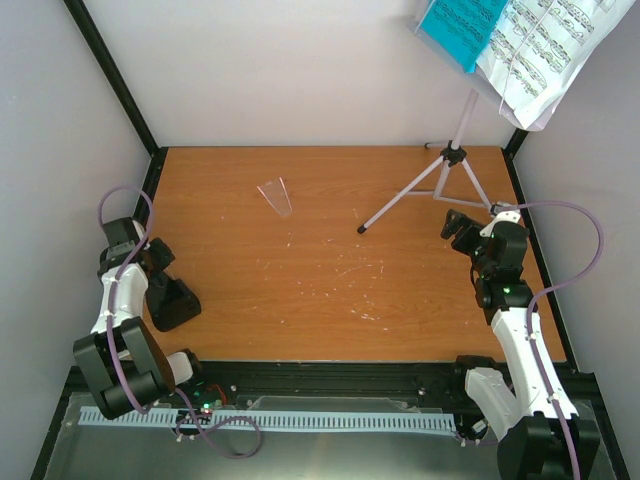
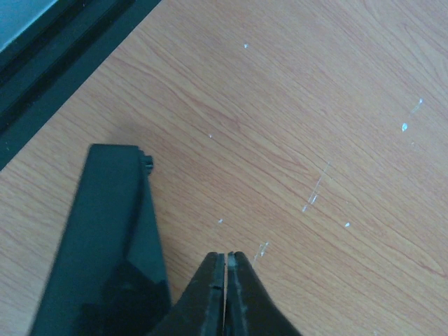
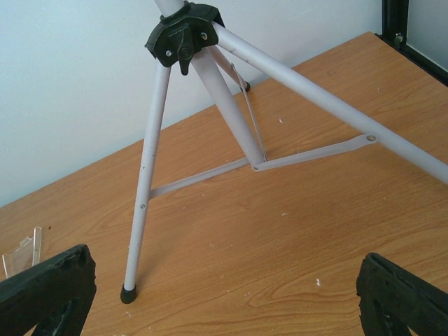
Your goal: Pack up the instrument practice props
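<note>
I saw the left gripper clenched empty, seemingly the metronome beside its fingers; right gripper released, music stand ahead.

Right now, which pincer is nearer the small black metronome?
Left. The left pincer, shut, sits beside the metronome; the right pincer, open, is across the table by the music stand.

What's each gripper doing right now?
Left gripper: shut, empty, beside the metronome.
Right gripper: open, empty, facing the stand.

Bright, even light — soft shadows, left wrist view hazy.
</note>
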Tool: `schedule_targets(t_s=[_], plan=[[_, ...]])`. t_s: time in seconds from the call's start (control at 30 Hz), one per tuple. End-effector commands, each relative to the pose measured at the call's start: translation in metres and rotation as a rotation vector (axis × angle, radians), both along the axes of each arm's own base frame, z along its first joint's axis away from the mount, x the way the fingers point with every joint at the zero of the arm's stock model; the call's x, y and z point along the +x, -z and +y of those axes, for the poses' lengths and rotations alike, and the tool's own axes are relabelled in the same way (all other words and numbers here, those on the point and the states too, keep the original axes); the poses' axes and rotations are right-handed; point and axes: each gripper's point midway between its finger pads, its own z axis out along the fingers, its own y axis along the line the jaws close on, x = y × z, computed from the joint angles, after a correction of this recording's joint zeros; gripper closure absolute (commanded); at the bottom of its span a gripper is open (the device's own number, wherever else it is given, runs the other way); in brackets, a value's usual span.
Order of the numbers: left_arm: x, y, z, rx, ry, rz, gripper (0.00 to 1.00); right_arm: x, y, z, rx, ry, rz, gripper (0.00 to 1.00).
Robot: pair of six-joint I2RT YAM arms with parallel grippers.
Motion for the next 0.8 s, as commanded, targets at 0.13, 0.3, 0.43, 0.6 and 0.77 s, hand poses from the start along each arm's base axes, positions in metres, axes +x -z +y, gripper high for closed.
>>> schedule_targets(t_s=[0.13,0.3,0.43,0.6,0.77], plan=[[0.013,-0.017,-0.010,0.012,0.055,-0.065,1.00,-0.003,0.002,-0.002,0.002,0.017,-0.001,0.00],[0.026,-0.037,-0.051,0.015,0.221,-0.146,1.00,-0.001,0.001,-0.002,0.004,0.016,0.003,0.00],[0.030,-0.061,-0.087,0.000,0.366,-0.244,1.00,-0.001,-0.001,0.001,0.020,0.004,0.006,0.00],[0.037,-0.081,-0.142,-0.067,0.554,-0.315,1.00,0.000,-0.001,0.009,0.066,-0.024,0.037,0.00],[0.038,-0.105,-0.201,-0.072,0.727,-0.395,1.00,0.000,0.005,0.029,0.140,-0.125,0.092,0.00]])
